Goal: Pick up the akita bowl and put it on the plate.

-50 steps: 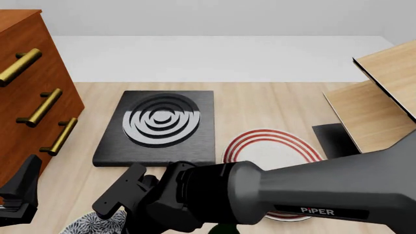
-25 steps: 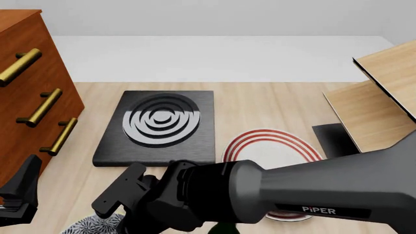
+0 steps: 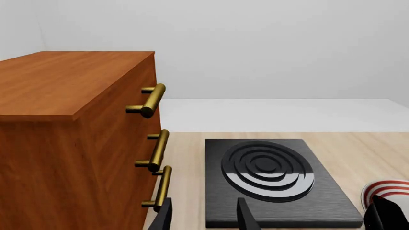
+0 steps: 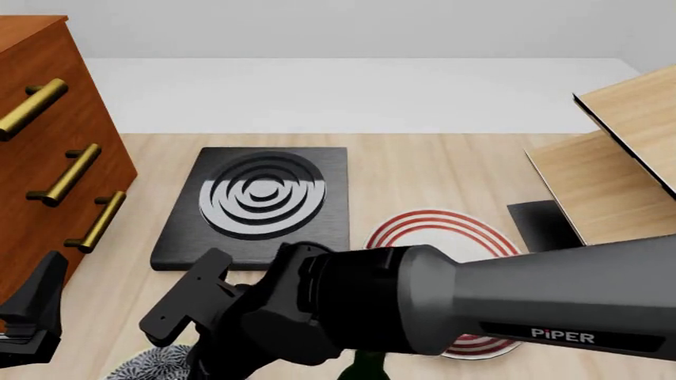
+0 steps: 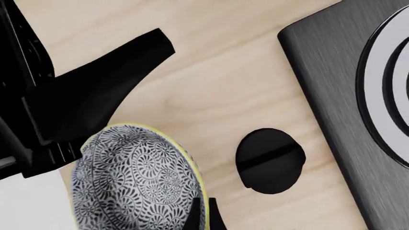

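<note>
A pale wooden worktop (image 4: 423, 170) is stretching out beneath a grey wall. A brown drawer chest (image 4: 43, 150) is standing along its left edge, a black square slab (image 4: 259, 206) lying mid-worktop. The plate (image 4: 438, 233) is sitting right of the slab, partly hidden by the right arm. The akita bowl (image 5: 137, 179) is resting at the near edge, the right tool (image 5: 203, 216) open near its rim. The left tool (image 3: 204, 218) is hanging released.

Simulated home setting: pale wooden tabletop (image 4: 423, 170), reddish-brown wooden drawer chest (image 3: 70, 143) with brass bar handles (image 3: 153, 100), black square slab with grey rings (image 4: 259, 202), bare grey walls.
</note>
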Tool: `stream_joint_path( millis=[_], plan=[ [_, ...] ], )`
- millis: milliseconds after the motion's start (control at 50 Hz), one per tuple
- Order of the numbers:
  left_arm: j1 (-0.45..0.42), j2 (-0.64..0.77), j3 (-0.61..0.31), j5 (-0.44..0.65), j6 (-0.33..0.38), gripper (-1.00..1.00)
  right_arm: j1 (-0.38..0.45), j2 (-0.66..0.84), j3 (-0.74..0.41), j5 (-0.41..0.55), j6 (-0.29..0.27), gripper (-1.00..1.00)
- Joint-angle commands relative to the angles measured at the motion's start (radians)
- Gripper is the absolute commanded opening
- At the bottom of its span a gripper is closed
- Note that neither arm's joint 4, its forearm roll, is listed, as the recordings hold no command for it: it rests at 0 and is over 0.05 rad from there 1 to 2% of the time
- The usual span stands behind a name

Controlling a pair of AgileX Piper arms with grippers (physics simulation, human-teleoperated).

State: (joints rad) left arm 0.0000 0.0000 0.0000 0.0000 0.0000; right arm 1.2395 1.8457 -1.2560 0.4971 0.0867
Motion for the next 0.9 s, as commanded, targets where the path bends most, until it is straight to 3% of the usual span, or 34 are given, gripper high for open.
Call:
stream_joint_path(
  millis=[20,600,900],
  plan=[
    [0.0,0.0,0.0,0.0,0.0,1.0,-0.025,-0.046,-0.02,0.022,-0.02,-1.0],
    [0.0,0.0,0.0,0.0,0.0,1.0,-0.198,-0.164,-0.11,0.077,-0.079,-1.0],
    [0.0,0.0,0.0,0.0,0.0,1.0,-0.343,-0.35,0.004,0.008,-0.043,-1.0]
  ],
)
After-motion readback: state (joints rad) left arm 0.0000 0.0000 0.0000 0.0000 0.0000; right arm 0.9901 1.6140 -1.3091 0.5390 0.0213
